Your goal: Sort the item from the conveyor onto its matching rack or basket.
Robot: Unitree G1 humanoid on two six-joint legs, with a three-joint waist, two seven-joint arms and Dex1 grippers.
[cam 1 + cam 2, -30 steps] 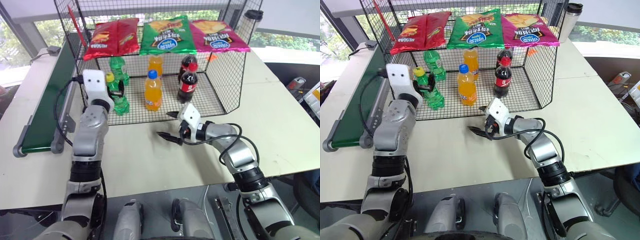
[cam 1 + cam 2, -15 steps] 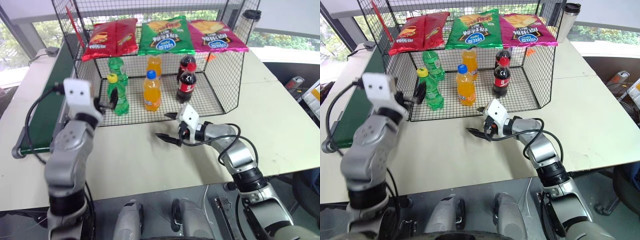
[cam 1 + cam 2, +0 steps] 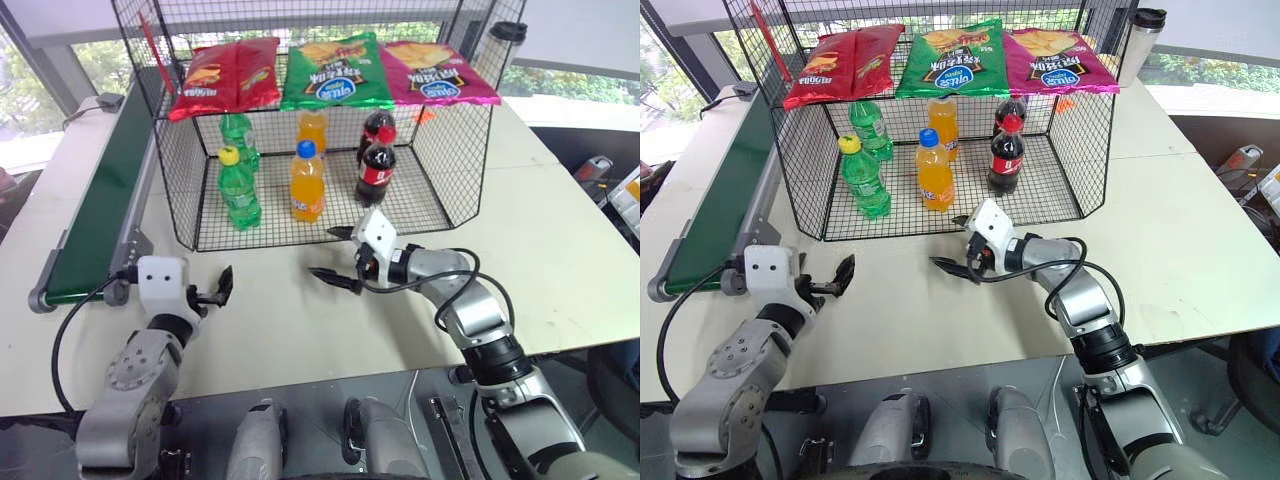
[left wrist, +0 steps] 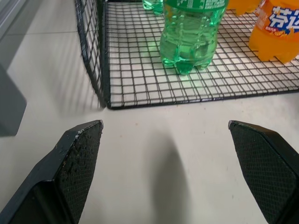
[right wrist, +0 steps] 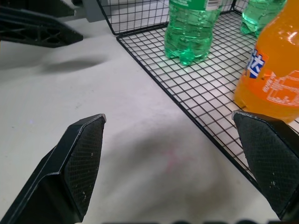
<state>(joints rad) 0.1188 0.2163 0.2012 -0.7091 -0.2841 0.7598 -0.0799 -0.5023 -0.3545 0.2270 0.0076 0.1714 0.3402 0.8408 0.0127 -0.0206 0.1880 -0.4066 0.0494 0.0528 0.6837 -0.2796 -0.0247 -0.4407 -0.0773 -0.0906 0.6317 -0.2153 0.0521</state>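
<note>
The yellow-capped green bottle [image 3: 239, 187] stands in the black wire cage [image 3: 460, 170]. Both the left gripper [image 3: 216, 290] and the right gripper [image 3: 340, 258] are wide open, holding nothing. A careless swing near the cage could knock bottles over.

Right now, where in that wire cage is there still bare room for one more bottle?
The cage floor is bare on its right side, beyond the cola bottles, and along the front edge. The left and middle are crowded: green bottle, orange bottle, more behind.

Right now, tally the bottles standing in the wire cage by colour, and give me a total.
Green bottles: 2, yellow-capped and green-capped
Orange bottles: 2, blue-capped and one behind it
Dark cola bottles: 2, front and rear
Total: 6
</note>
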